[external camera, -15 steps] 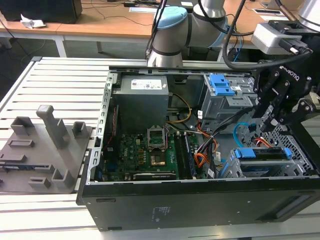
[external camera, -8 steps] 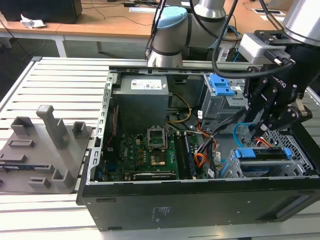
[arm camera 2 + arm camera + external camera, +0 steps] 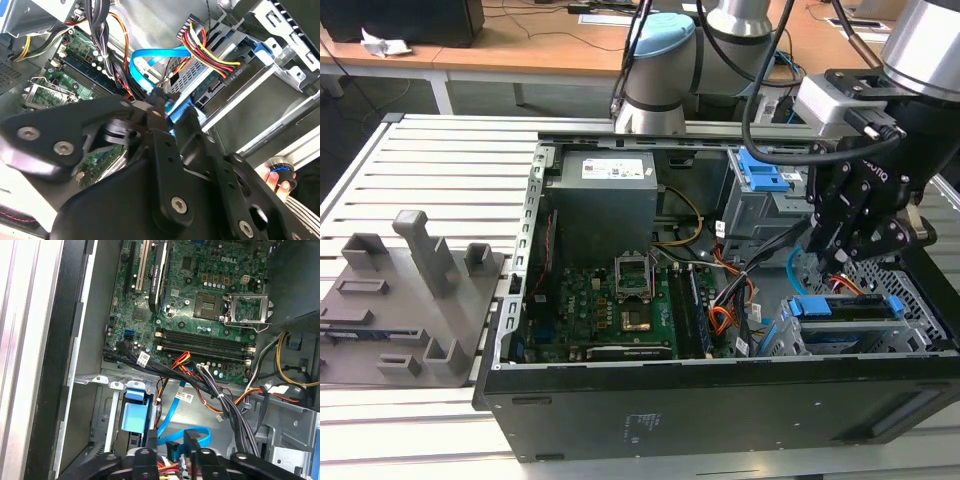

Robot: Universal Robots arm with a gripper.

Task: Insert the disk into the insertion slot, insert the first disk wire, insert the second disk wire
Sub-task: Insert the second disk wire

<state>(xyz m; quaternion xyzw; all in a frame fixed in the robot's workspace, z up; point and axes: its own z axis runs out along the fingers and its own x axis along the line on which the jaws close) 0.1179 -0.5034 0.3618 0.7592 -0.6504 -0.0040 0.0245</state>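
The disk point(image 3: 845, 308), framed by its blue carrier, lies in the insertion slot point(image 3: 920, 300) at the exterior view's right end of the open computer case. My gripper point(image 3: 828, 262) hangs just above the disk's inner end. In both wrist views its black fingers point(image 3: 150, 112) are closing on the plug of a flat blue disk wire point(image 3: 145, 57), which loops up from the case floor point(image 3: 172, 410). A bundle of red, yellow and black wires point(image 3: 210, 52) ends in a black plug point(image 3: 231, 75) sitting against the disk's end. The carrier's blue tab point(image 3: 134, 415) lies beside my gripper point(image 3: 171, 450).
The motherboard point(image 3: 620, 300) fills the case's middle and the grey power supply point(image 3: 605, 200) stands behind it. A taller grey cage with a blue latch point(image 3: 760, 175) rises behind the disk bay. Loose cables point(image 3: 220, 395) cross beside the bay. A person's hand point(image 3: 275, 182) shows outside the case.
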